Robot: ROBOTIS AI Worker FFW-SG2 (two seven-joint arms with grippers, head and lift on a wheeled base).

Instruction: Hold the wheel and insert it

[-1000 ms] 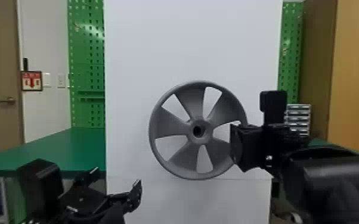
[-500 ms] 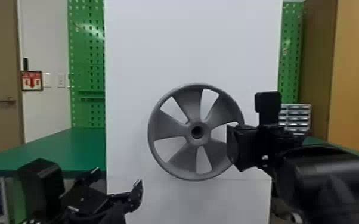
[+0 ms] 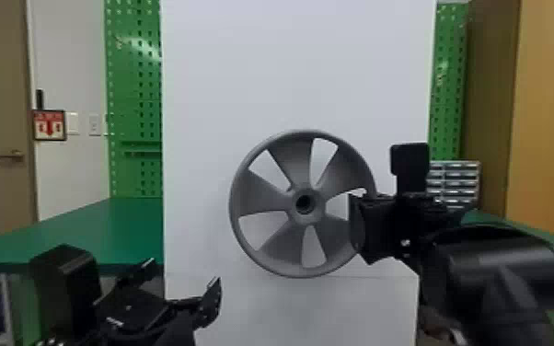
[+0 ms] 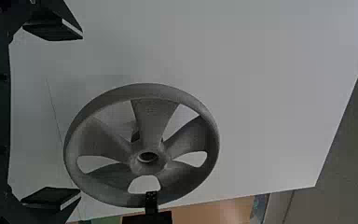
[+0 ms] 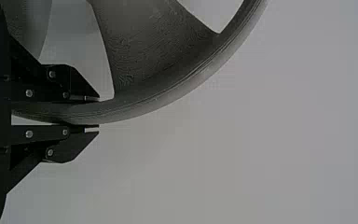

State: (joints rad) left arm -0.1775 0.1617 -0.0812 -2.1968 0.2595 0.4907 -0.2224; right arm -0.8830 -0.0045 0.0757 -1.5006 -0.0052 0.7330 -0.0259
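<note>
My right gripper (image 3: 361, 225) is at the right side of the grey spoked wheel (image 3: 262, 198) in the head view. In the right wrist view the right gripper (image 5: 99, 113) is shut on the rim of the wheel (image 5: 149, 60). The wheel stands upright, its hub facing the head camera, before a white panel. At the lower left my left gripper (image 3: 184, 285) stands open and holds nothing. In the left wrist view the left gripper (image 4: 81, 114) has its fingers wide apart, with the wheel (image 4: 151, 121) farther off beyond them.
A tall white panel (image 3: 290, 69) rises behind the wheel. Green tables (image 3: 96, 230) stand to its left and right, with green pegboards (image 3: 133, 92) behind. A small drawer rack (image 3: 460, 181) and a wooden cabinet (image 3: 552, 115) are at the right.
The right gripper and the wheel have moved slightly left together in the head view since a second ago, with little shift in the last half second. The left gripper has kept its place.
</note>
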